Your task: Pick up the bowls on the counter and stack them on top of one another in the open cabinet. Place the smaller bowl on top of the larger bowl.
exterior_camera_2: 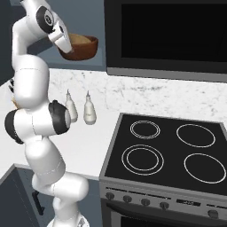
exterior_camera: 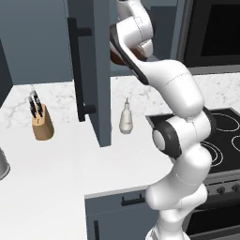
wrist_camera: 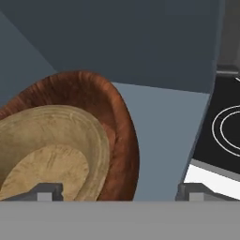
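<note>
In the open cabinet, the larger bowl (wrist_camera: 119,126), deep and reddish-brown, rests on the blue-grey shelf (wrist_camera: 164,136). The smaller bowl (wrist_camera: 51,145), light tan, lies inside it, tilted toward one side. My gripper (wrist_camera: 117,192) is open just in front of the stack, its fingertips (wrist_camera: 44,191) wide apart and gripping nothing. From the right base view the larger bowl (exterior_camera_2: 84,49) sits high up with the smaller bowl (exterior_camera_2: 83,39) in it, and my hand is against its left side. The cabinet door (exterior_camera: 101,70) stands open over the counter (exterior_camera: 56,154).
A knife block (exterior_camera: 42,123) stands at the back left of the counter. Two white bottles (exterior_camera_2: 90,110) stand beside the arm. To the right lies the black stovetop (exterior_camera_2: 168,148), with a dark microwave (exterior_camera_2: 168,35) above it. A metal pot (exterior_camera: 2,164) is at the left edge.
</note>
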Robot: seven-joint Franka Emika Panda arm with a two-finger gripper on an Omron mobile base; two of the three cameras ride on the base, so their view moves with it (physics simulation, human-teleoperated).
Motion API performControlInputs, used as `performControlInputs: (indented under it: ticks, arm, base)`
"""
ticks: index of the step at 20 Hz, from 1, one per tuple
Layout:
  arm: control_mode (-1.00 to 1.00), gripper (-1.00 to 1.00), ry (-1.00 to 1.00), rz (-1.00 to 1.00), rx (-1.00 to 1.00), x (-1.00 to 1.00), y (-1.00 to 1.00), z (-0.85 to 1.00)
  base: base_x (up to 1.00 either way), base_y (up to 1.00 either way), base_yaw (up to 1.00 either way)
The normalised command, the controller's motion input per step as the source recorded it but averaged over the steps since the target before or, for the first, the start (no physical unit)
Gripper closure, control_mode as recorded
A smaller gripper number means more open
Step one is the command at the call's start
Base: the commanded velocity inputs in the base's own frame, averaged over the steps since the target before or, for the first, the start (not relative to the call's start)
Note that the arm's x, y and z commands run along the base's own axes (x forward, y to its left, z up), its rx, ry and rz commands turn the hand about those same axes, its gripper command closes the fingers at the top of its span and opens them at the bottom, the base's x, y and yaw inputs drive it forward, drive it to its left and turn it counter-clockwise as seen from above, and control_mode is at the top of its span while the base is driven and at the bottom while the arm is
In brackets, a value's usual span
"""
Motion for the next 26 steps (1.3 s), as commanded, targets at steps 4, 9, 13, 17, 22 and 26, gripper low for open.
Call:
performControlInputs:
  ticks: [4, 9, 13, 17, 22, 26]
  arm:
    - [-1.00, -1.00, 0.00, 0.02, 0.00, -0.97, -0.12, 0.02]
    - [-1.00, -1.00, 0.00, 0.04, -0.01, -0.96, -0.12, -0.12]
    - [-1.00, -1.00, 0.00, 0.07, 0.00, -0.93, -0.23, -0.33]
    - [-1.00, -1.00, 0.01, 0.12, -0.04, -0.61, -0.34, -0.47]
    - [-1.00, -1.00, 0.00, 0.12, -0.06, -0.78, -0.24, -0.52]
    - [-1.00, -1.00, 0.00, 0.15, -0.09, -0.65, -0.16, -0.53]
  base:
    - [0.00, 0.00, 0.00]
    - [0.00, 0.00, 0.00]
    - [0.00, 0.00, 0.00]
    - [0.00, 0.00, 0.00]
    - [0.00, 0.00, 0.00]
    - [0.00, 0.00, 0.00]
